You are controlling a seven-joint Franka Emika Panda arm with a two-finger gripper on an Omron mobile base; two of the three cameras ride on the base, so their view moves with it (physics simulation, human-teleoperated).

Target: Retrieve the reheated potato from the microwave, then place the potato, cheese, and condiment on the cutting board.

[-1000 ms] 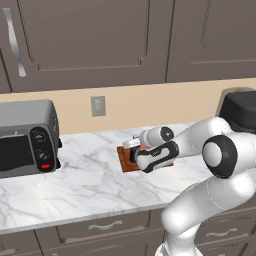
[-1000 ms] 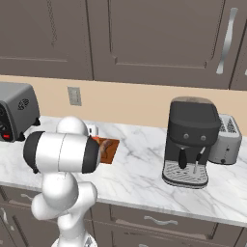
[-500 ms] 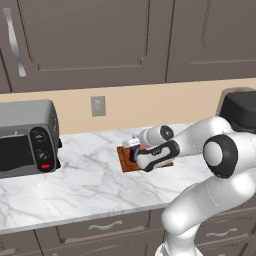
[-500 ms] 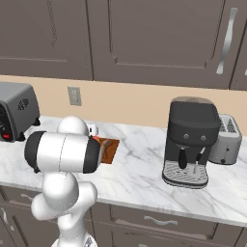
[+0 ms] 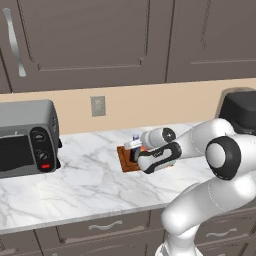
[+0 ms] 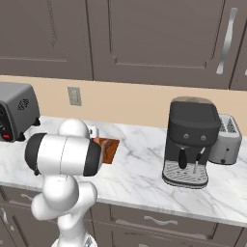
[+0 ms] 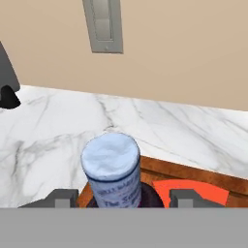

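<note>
At lower centre of the hand view, the pincer (image 7: 123, 197) stands wide around the condiment (image 7: 112, 170), upright on the cutting board (image 7: 193, 172); lift straight clear without tipping it.

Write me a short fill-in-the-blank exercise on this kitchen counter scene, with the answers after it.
1. The small dark sauce bottle has a pale bluish ____.
2. The bottle stands on the reddish-brown wooden ____ board.
3. The orange-yellow cheese wedge lies on the ____.
4. On the beige wall sits a grey ____.

Answers: cap; cutting; board; outlet
</note>
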